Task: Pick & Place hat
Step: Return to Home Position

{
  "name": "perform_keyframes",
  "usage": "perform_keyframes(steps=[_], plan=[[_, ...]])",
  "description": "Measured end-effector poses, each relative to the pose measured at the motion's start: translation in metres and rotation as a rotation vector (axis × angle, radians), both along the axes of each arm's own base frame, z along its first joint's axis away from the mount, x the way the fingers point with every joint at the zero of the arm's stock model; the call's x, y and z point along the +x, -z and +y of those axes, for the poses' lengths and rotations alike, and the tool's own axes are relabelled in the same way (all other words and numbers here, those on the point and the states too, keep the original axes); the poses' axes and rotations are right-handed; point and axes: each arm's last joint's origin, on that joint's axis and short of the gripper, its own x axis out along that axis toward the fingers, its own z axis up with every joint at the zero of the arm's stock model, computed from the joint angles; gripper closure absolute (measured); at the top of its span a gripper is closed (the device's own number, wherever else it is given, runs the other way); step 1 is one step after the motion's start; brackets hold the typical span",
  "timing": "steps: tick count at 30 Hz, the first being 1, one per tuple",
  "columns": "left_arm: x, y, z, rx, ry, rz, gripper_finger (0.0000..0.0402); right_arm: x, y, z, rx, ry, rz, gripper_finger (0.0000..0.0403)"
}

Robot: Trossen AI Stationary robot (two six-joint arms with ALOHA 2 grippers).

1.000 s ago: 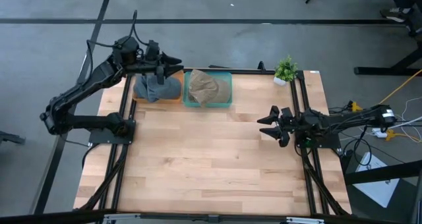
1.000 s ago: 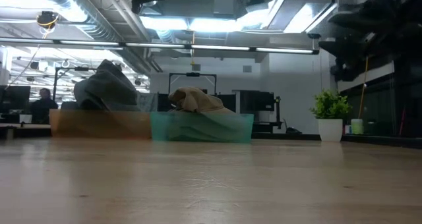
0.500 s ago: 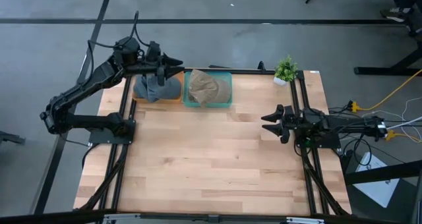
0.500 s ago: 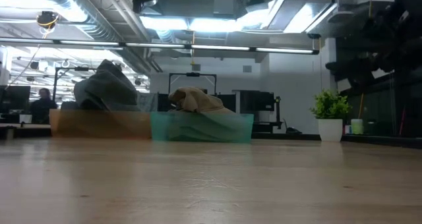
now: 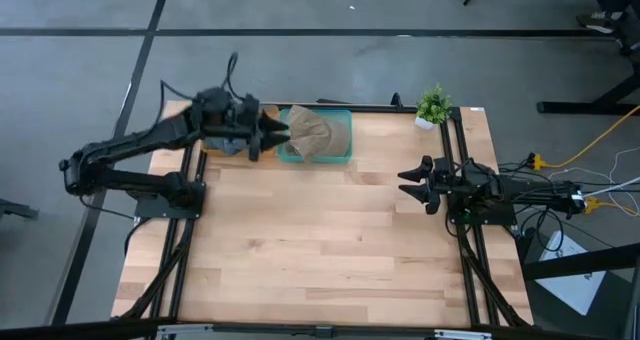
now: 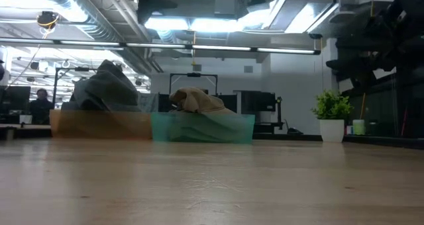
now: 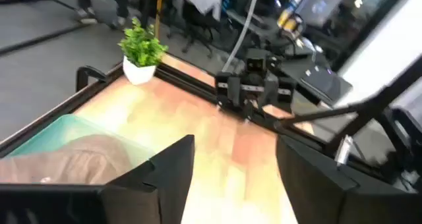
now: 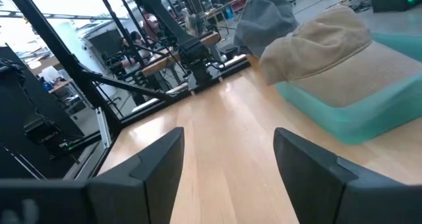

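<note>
Wood table [image 5: 320, 250] carries everything; the teal bin [image 5: 342, 158] at its back edge is the ref pt. The left arm [image 5: 140, 147] is the big change. 1 sec ago it was held along the back rail behind the orange bin, tips aimed at the teal bin's back-left corner. Now it has swung forward and lies across the orange bin, w/ the left gripper [image 5: 281, 132] right at the teal bin's left rim. Its fingers are spread w/ nothing btwn them.

Right arm [image 5: 500, 190] sits well right of the teal bin by the table's right rail, approx. where it was half a sec ago. The right gripper [image 5: 404, 182] points toward the teal bin, fingers apart and empty.

Orange bin [image 6: 99, 124] stands just left of the teal bin; from above it's mostly hidden under the left arm. Gray caps [image 6: 105, 89] are heaped in it above its rim, same as before; can't tell how many. Tan cap [image 5: 312, 132] lies in the teal bin, same spot as earlier. Small potted plant [image 5: 433, 106] stands right of the teal bin at the table's back edge, unmoved.
</note>
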Motion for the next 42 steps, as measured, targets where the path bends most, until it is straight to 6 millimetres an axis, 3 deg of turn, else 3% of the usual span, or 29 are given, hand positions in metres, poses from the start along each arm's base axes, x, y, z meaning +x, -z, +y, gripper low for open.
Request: perform_keyframes(steps=[7,10,16,20,26,33,42], plan=[[-0.016,0.048,-0.011,-0.024,-0.189,-0.042,0.0194,0.000,0.000,0.000,-0.003,0.000,0.000,0.0172],[-0.024,0.077,-0.022,-0.045,-0.151,0.023,0.0194,0.000,0.000,0.000,-0.002,-0.001,0.000,0.0172],[-0.036,0.112,-0.046,-0.072,-0.151,0.059,0.0194,0.000,0.000,0.000,0.000,0.000,0.000,0.0172],[-0.042,0.127,-0.062,-0.045,-0.169,0.071,0.0194,0.000,0.000,0.000,-0.001,0.000,0.000,0.0172],[-0.051,0.146,-0.083,-0.006,0.006,0.050,0.0194,0.000,0.000,0.000,0.000,0.000,0.000,0.0172],[-0.072,0.179,-0.089,-0.032,0.076,-0.084,0.0194,0.000,0.000,0.000,0.005,0.000,0.000,0.0172],[-0.091,0.182,-0.089,-0.026,0.108,-0.089,0.0194,0.000,0.000,0.000,0.047,0.001,-0.004,0.0171]])
